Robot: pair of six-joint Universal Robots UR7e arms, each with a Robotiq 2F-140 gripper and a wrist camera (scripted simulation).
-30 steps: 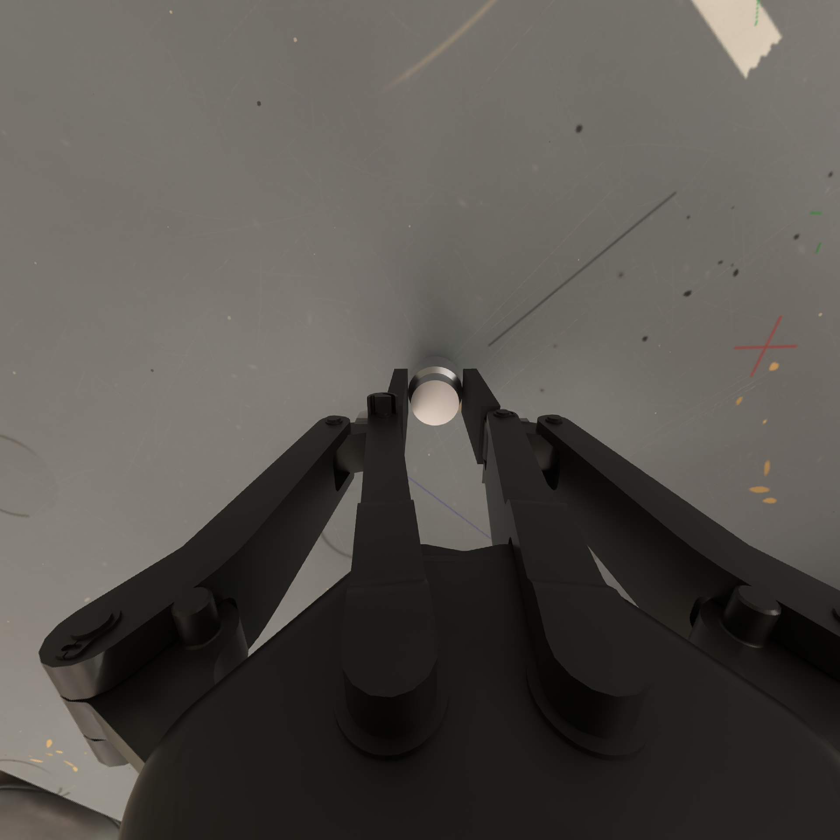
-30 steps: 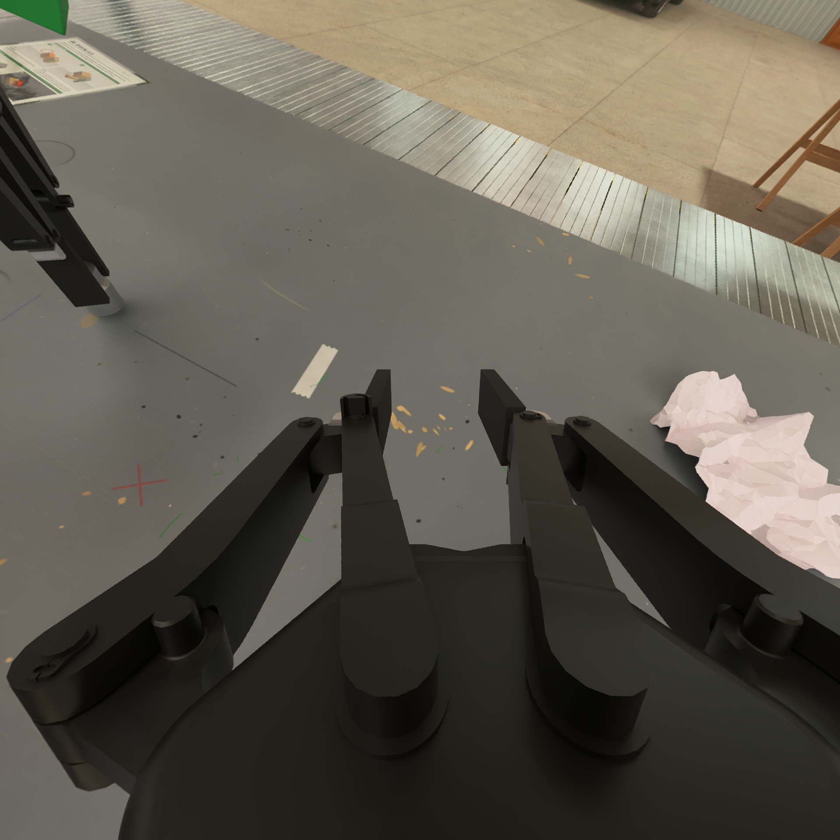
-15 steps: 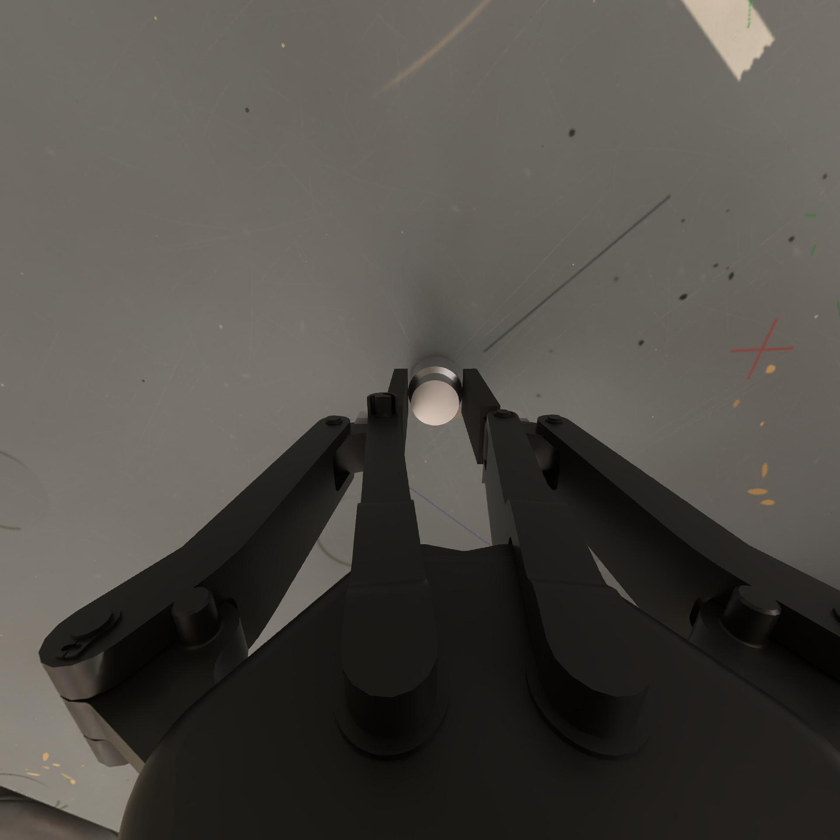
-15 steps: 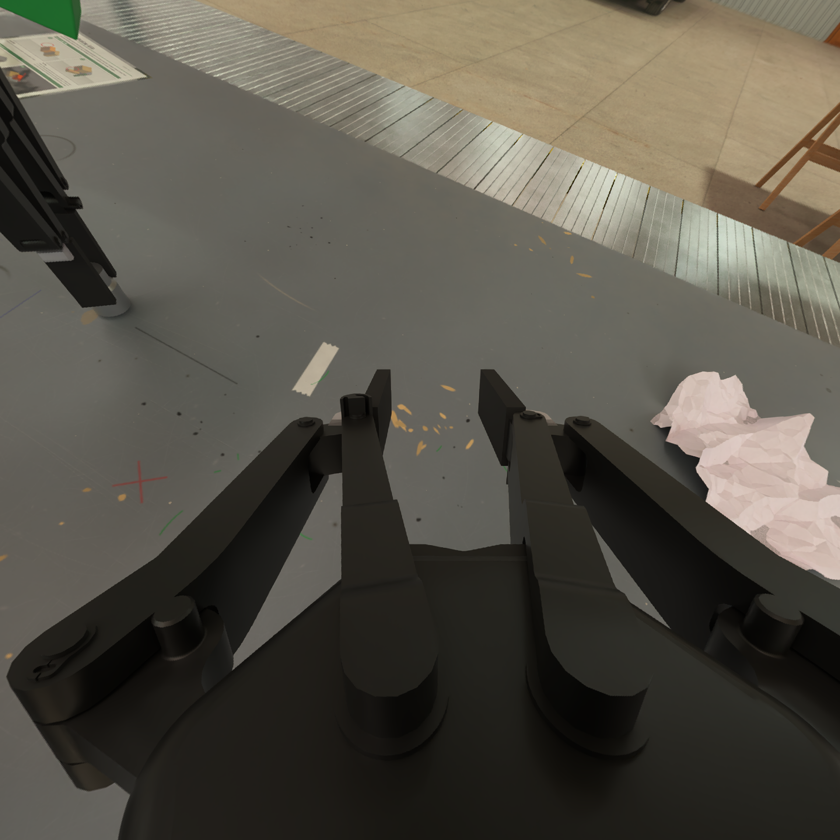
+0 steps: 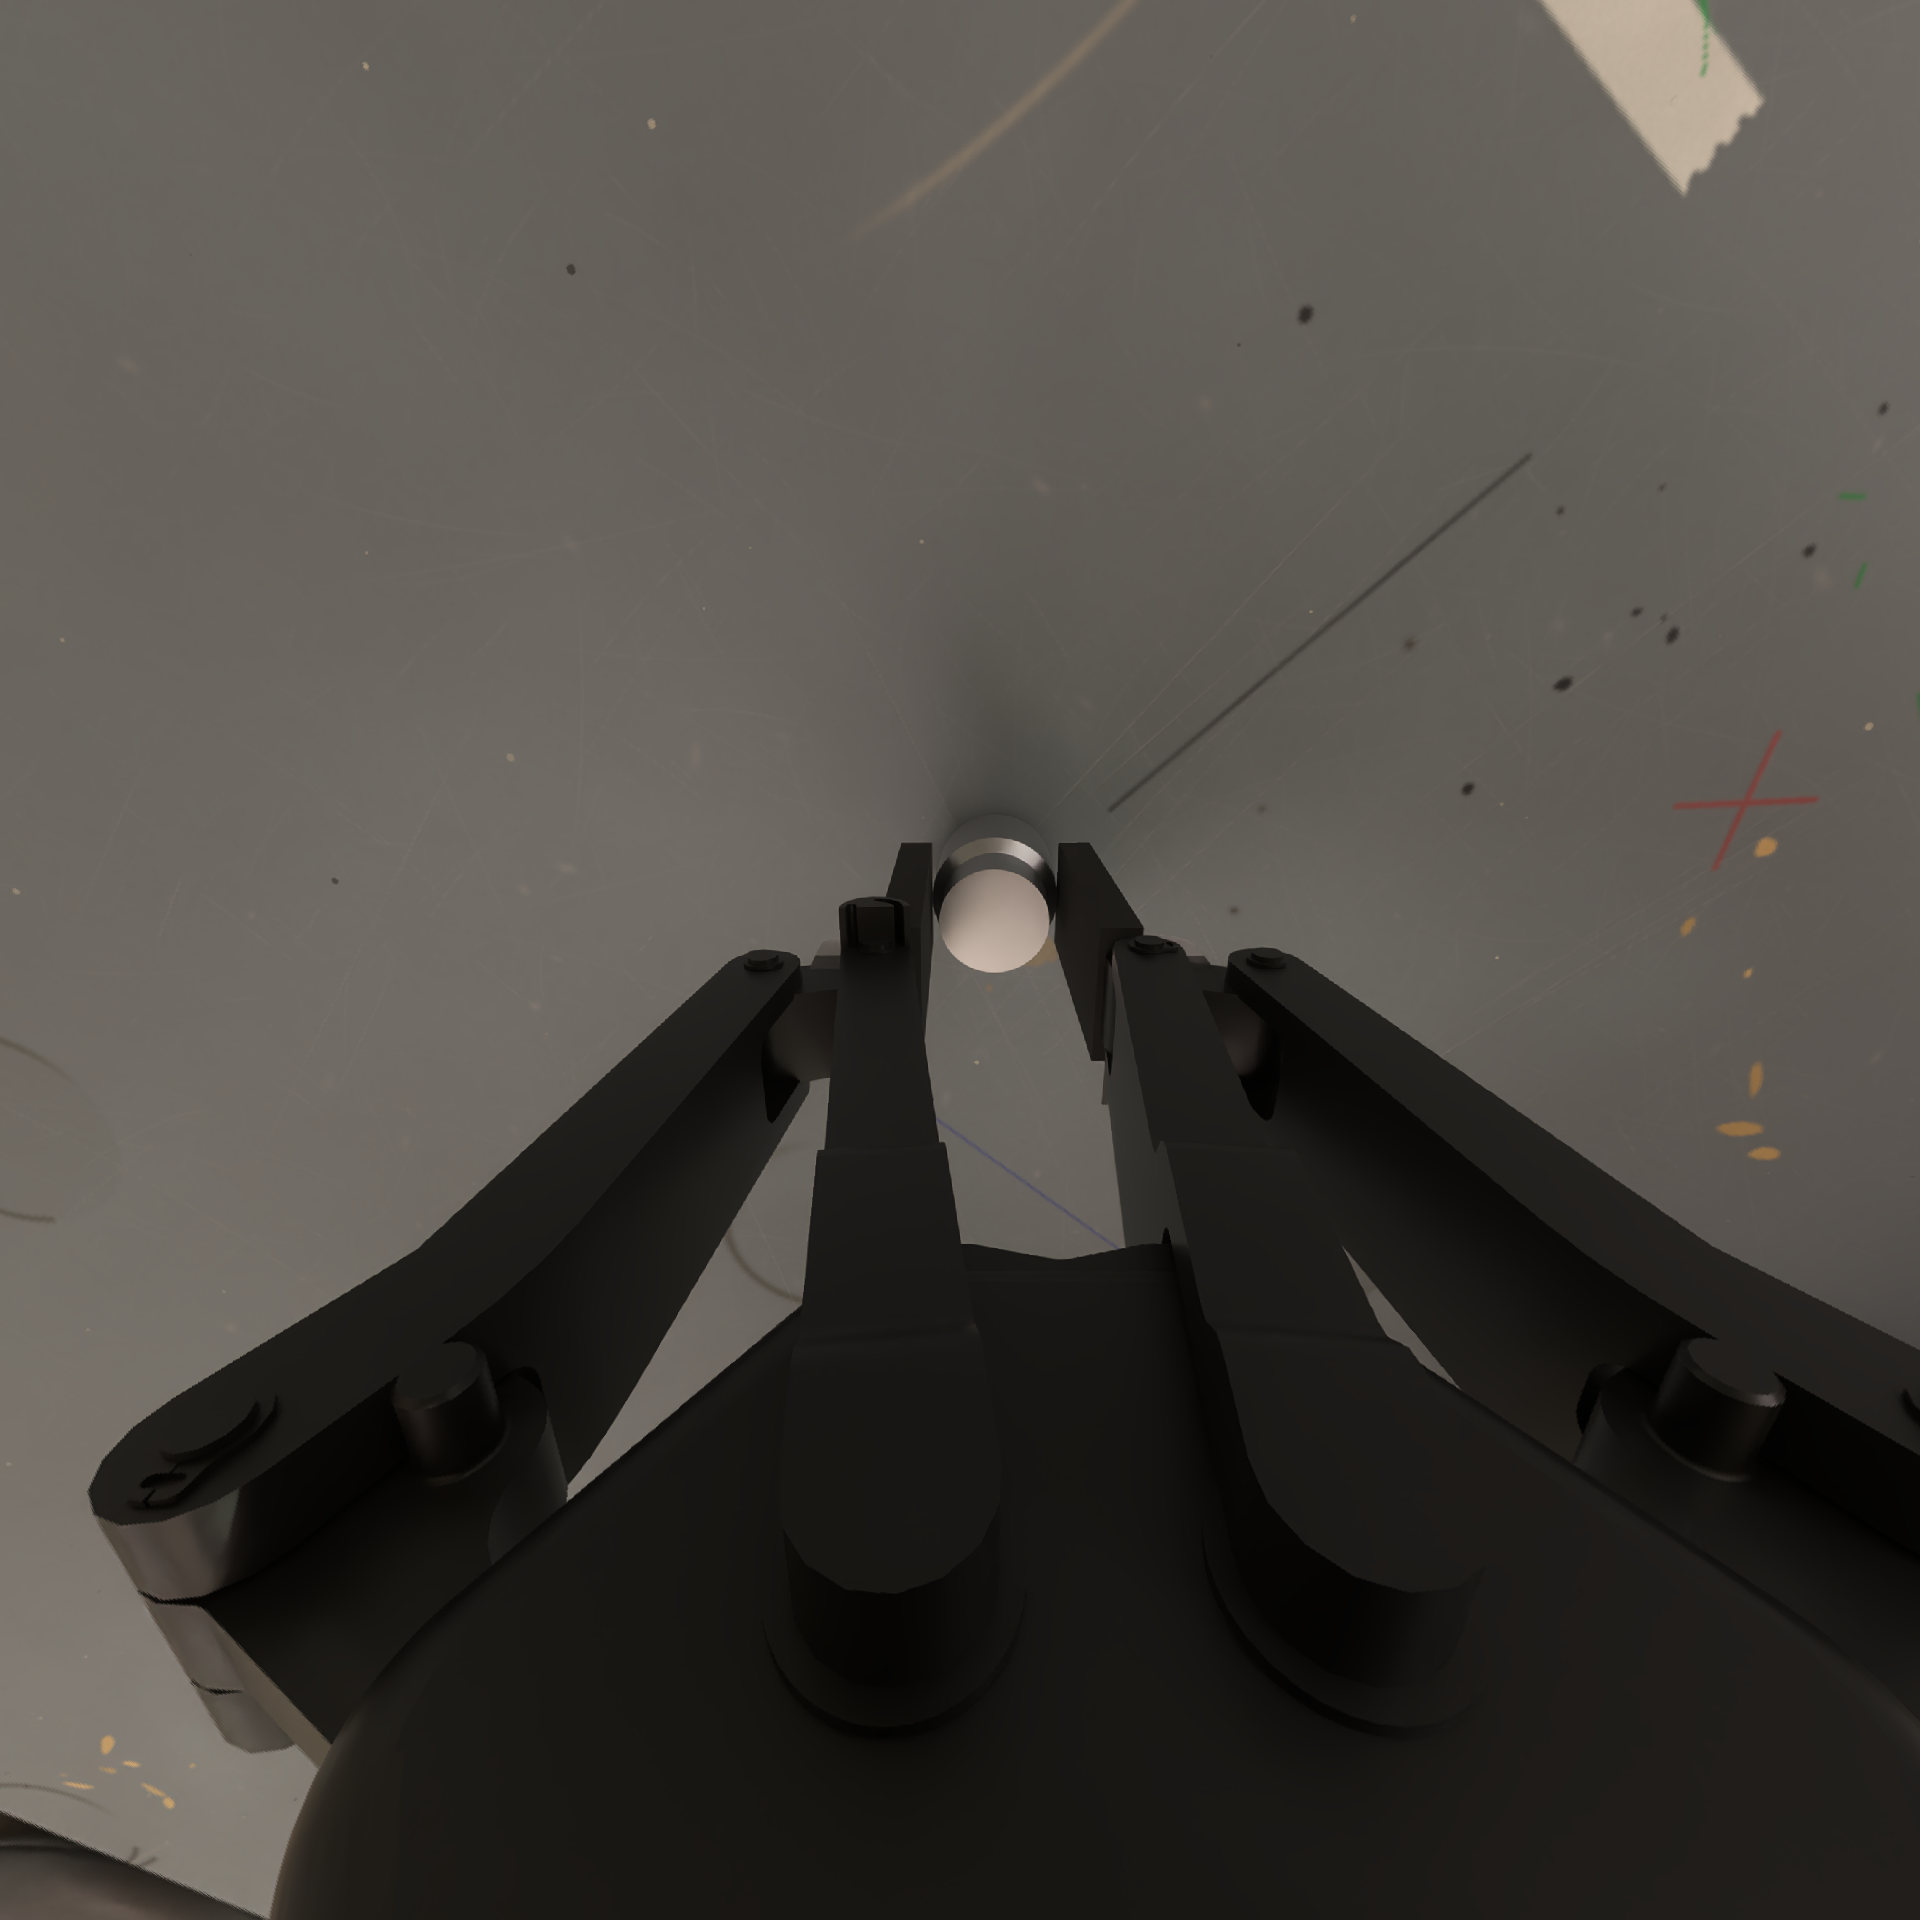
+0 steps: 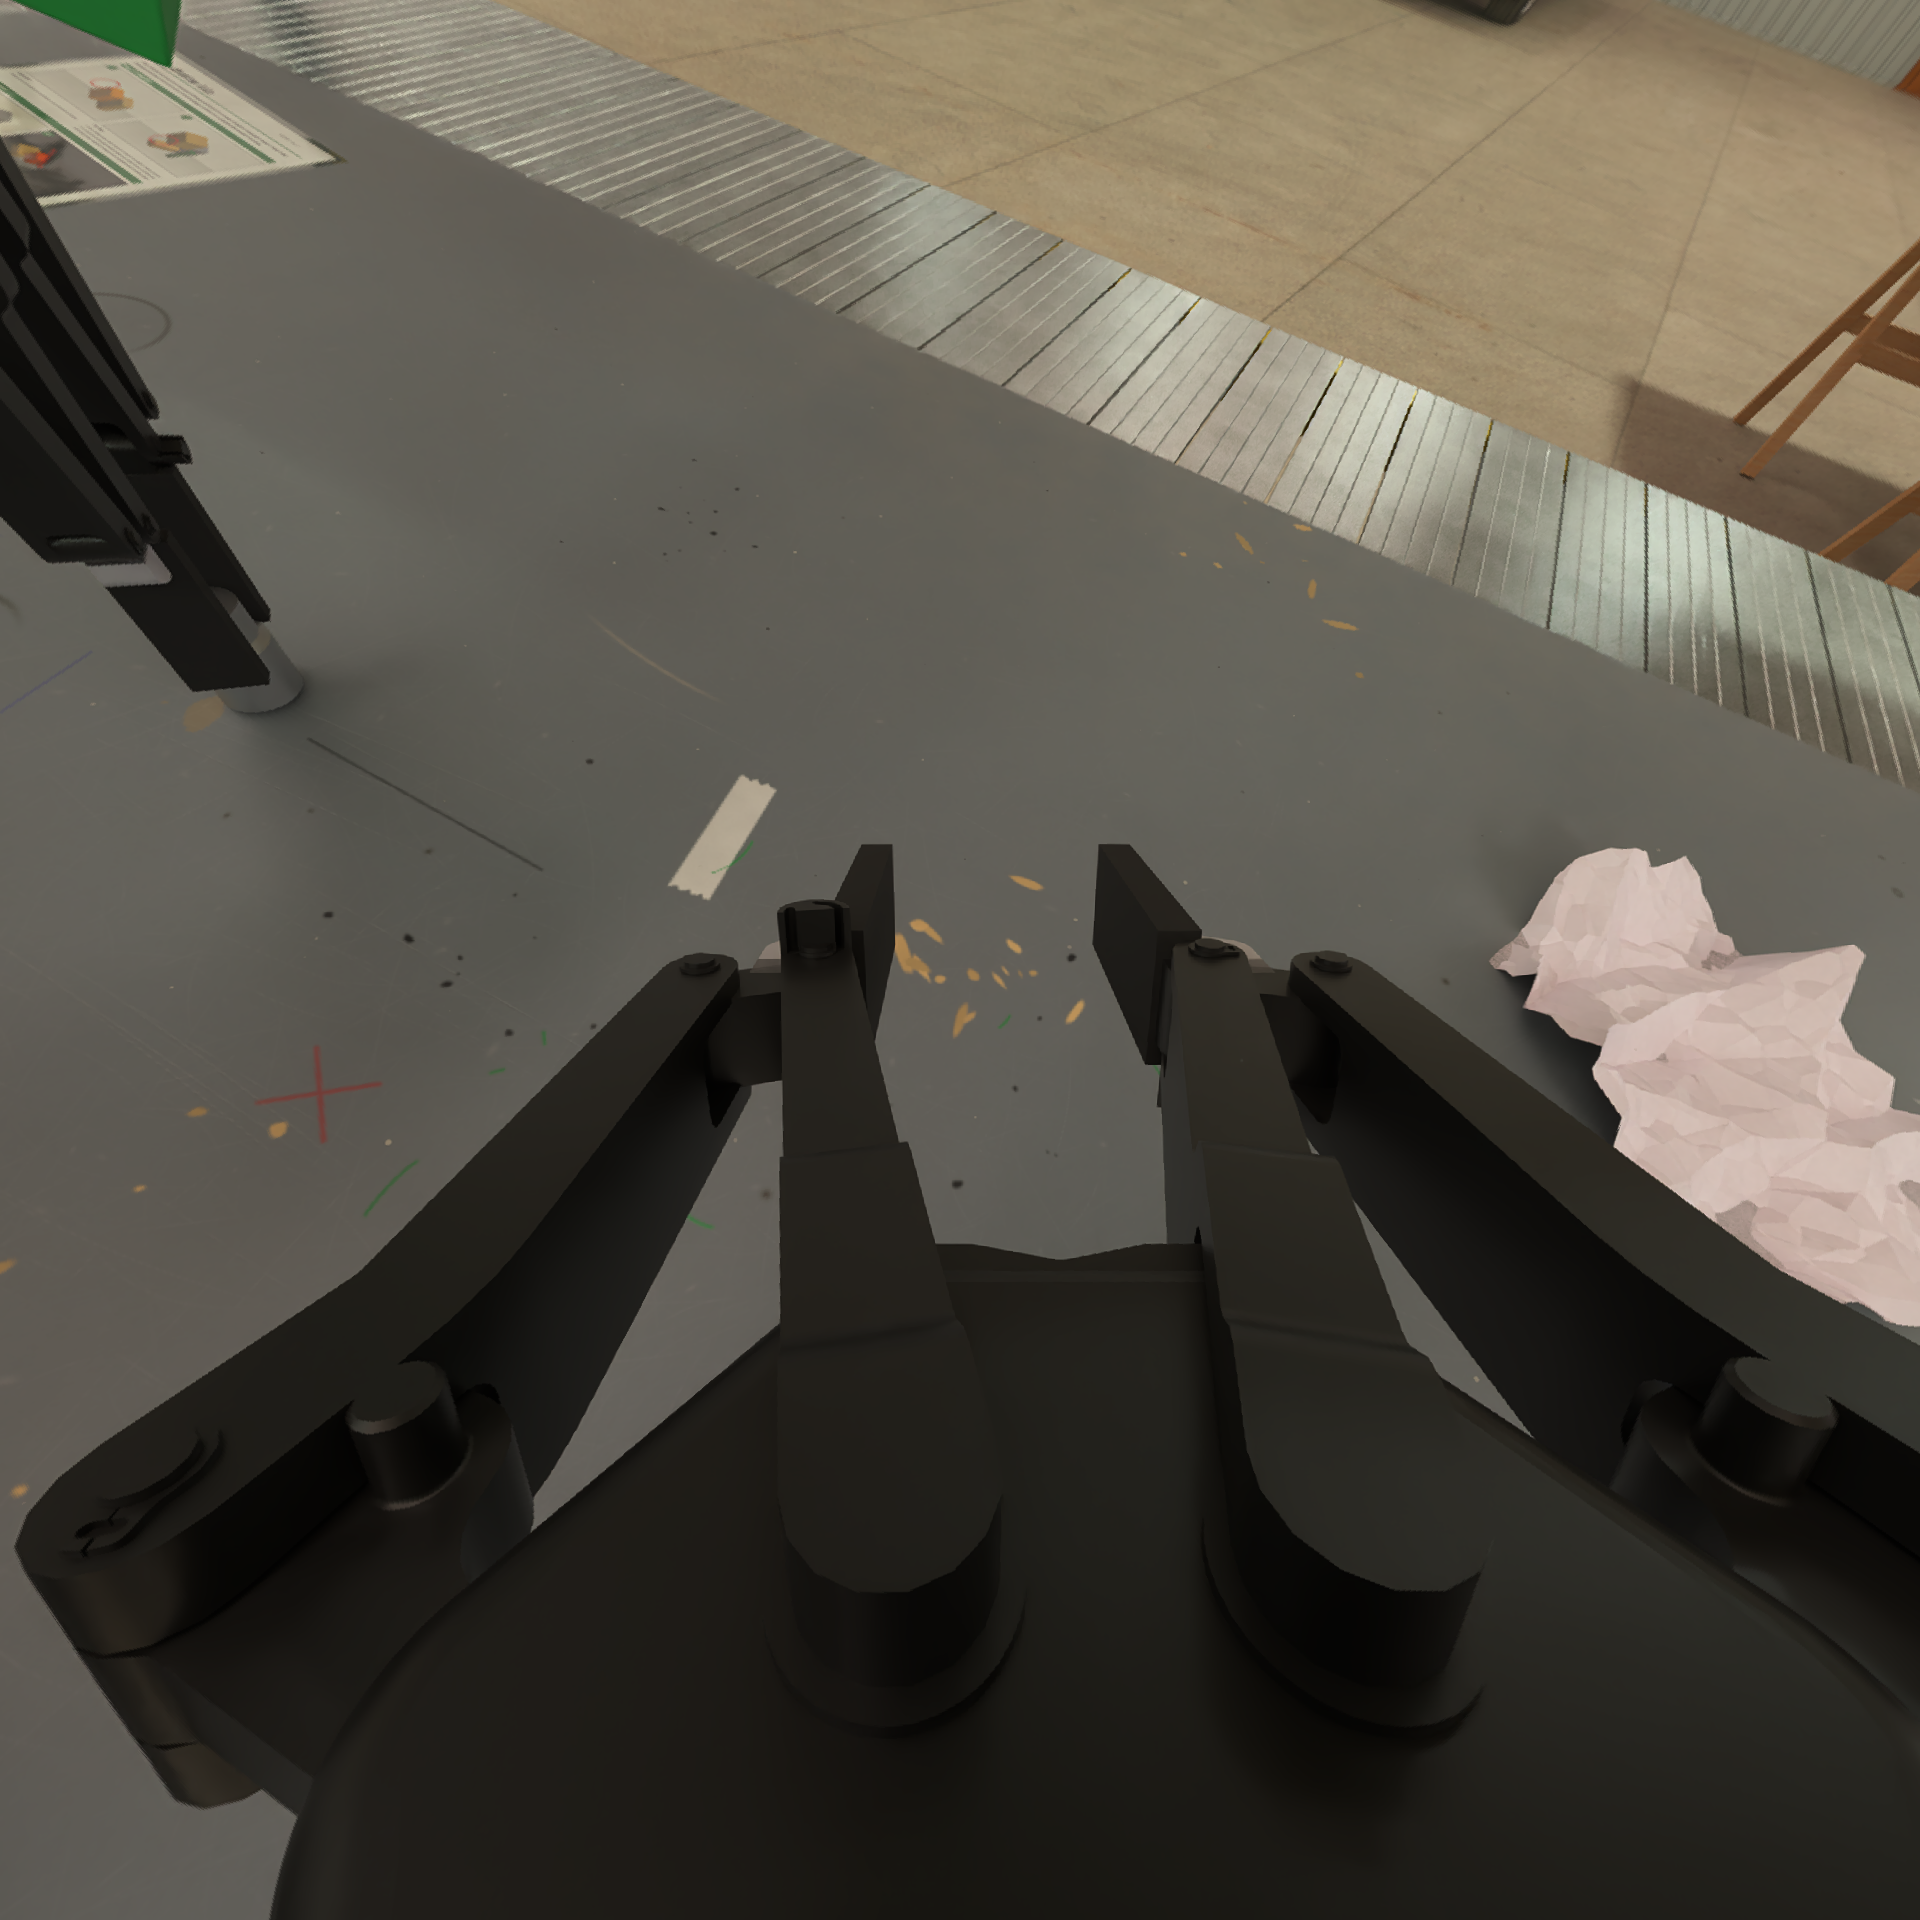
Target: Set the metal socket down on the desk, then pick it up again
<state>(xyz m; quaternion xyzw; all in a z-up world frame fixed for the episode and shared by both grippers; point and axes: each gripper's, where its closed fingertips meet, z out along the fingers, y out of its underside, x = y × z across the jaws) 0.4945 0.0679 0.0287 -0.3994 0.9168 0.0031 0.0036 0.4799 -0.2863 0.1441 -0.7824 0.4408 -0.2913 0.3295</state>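
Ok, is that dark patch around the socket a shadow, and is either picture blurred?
Left wrist view: soft shadow rings the socket on the desk, its bright top sharp between the left gripper fingers. Right wrist view: evenly lit, sharp; straight edges bow towards the borders.

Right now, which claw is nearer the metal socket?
Left. The left claw has the metal socket between its fingers on the desk; the right claw hangs open well away, beside crumpled paper.

The left gripper (image 6: 208,634) hides part of the metal socket (image 6: 272,681); the crumpled paper (image 6: 1714,1081) runs off-frame.
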